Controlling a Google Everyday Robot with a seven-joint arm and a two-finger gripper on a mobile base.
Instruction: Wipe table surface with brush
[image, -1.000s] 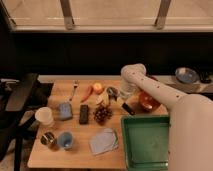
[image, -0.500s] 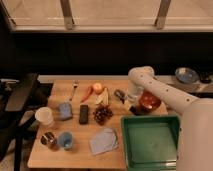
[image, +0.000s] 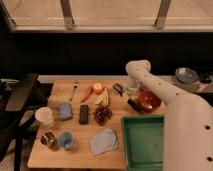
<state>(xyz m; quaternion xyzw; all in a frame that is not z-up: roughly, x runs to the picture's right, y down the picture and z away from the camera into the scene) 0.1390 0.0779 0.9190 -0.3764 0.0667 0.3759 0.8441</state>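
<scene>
1. The hand (image: 131, 86) hangs low over the far right part of the tabletop (image: 75, 150), at the end of a thick white arm (image: 165, 97) that bends in from the right edge. It grips the brush.
2. The brush (image: 125, 97) is held slanted in the hand: slim, black, with a paler rounded end toward the fruit and the dark handle running toward the bowl.
3. A glossy red-brown bowl (image: 149, 101) sits right of the brush, round and deep.
4. Left of the brush lie an orange-yellow round fruit (image: 98, 88), a thin red-orange carrot or pepper (image: 87, 93), pale banana pieces (image: 103, 99) and a dark bunch of grapes (image: 102, 114).
5. A silver fork (image: 74, 90) lies near the far edge; a short black block (image: 84, 114) and a blue sponge (image: 64, 111) rest mid-table.
6. On the left stand a white cup (image: 44, 116), a small metal can (image: 48, 139) and a blue cup (image: 65, 140); a crumpled grey-blue cloth (image: 103, 141) lies near the front.
7. A square green plastic tray (image: 126, 145) fills the near right corner.
8. The tabletop is light-brown wood, rectangular, with a smooth matte look.
</scene>
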